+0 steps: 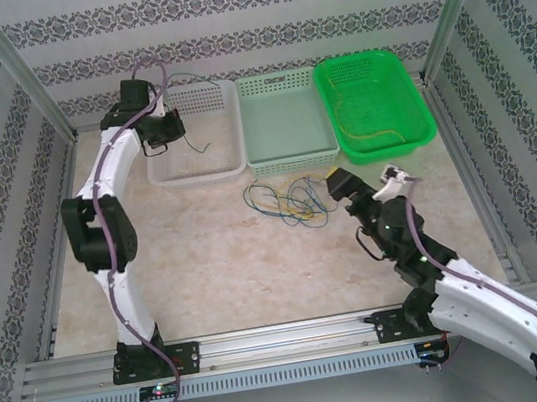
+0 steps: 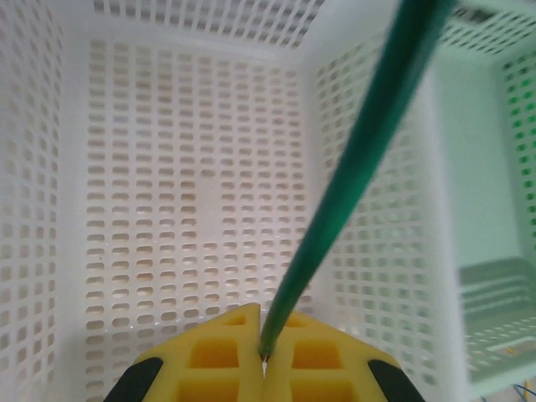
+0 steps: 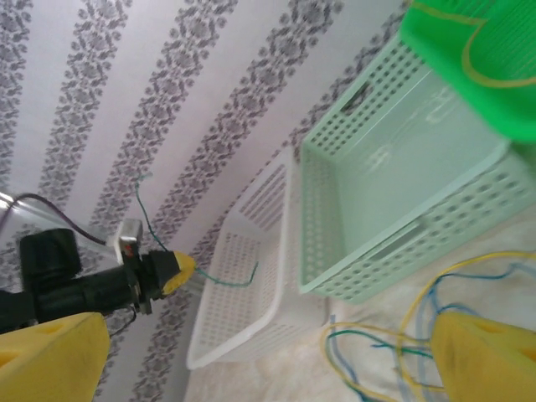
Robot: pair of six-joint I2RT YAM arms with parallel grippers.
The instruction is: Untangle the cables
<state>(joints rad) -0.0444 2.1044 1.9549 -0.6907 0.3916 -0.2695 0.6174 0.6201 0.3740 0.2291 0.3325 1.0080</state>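
A tangle of yellow, blue and dark green cables (image 1: 289, 201) lies on the table in front of the baskets, and it also shows in the right wrist view as the cables (image 3: 394, 343). My left gripper (image 1: 165, 127) hangs over the white basket (image 1: 198, 166), shut on one dark green cable (image 1: 196, 146) whose free end dangles above the basket. In the left wrist view that green cable (image 2: 360, 167) rises from between the closed yellow fingers (image 2: 218, 352). My right gripper (image 1: 339, 182) stands open just right of the tangle, its yellow fingers (image 3: 50, 352) wide apart with nothing between them.
Three baskets line the back: the white basket (image 3: 243, 335), a mint basket (image 1: 287, 153) and a bright green basket (image 1: 414, 129) with a yellow cable (image 1: 375, 134) lying in it. Patterned walls and metal posts close in the table.
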